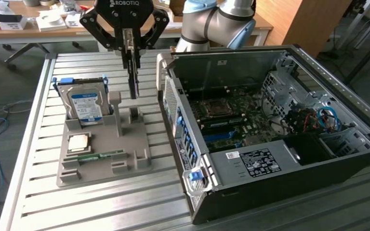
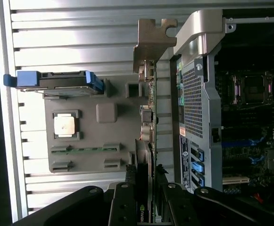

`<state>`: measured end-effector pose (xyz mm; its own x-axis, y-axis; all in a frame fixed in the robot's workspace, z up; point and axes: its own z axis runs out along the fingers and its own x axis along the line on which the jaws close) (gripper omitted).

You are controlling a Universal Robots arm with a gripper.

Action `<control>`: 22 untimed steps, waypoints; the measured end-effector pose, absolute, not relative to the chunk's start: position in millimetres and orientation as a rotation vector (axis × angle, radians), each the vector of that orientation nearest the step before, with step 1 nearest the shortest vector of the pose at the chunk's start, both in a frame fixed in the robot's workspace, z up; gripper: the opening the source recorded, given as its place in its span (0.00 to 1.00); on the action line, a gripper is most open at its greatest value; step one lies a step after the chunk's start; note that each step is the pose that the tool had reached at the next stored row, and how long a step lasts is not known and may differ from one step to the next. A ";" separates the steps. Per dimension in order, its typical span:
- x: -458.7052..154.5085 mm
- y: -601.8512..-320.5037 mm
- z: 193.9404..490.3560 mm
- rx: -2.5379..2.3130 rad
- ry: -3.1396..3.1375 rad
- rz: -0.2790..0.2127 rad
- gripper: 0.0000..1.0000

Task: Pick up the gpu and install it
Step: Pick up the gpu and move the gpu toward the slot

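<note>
My gripper [image 1: 131, 52] is shut on the gpu [image 1: 133, 79], a thin dark card that hangs edge-on and upright from the fingers. Its lower end sits just above the upright posts of the grey parts holder [image 1: 101, 163], apart from them. In the wrist view the gpu [image 2: 149, 141] runs edge-on away from my gripper [image 2: 146, 190], and its pale metal bracket [image 2: 151, 40] is at the far end. The open computer case [image 1: 269, 134] lies at the exterior view's right of the card, with its motherboard [image 1: 227, 115] exposed.
On the holder stand a silver hard drive [image 1: 85, 106] in a blue frame, a processor chip [image 1: 79, 143] and a narrow green memory stick [image 1: 98, 156]. The slatted metal table [image 1: 95, 207] carries everything. A cluttered desk [image 1: 44, 19] stands behind.
</note>
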<state>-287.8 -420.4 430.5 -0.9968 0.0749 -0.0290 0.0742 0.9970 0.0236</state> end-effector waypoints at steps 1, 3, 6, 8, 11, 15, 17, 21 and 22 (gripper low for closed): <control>-287.8 -420.4 430.5 0.116 3.109 0.035 0.27; -287.8 -420.4 430.6 0.116 3.109 0.035 0.27; -285.4 -420.4 430.6 0.116 3.110 0.035 0.27; -282.1 -420.5 430.6 0.116 3.110 0.035 0.27; -275.5 -420.4 430.6 0.116 3.109 0.035 0.27; -265.1 -420.4 430.5 0.116 3.109 0.035 0.27; -259.9 -420.5 430.6 0.116 3.110 0.035 0.27; -248.8 -420.4 430.6 0.116 3.109 0.035 0.27; -246.1 -420.4 430.5 0.116 3.109 0.035 0.27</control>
<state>-246.1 -420.4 430.5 -0.9968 0.0749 -0.0289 0.0742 0.9970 0.0236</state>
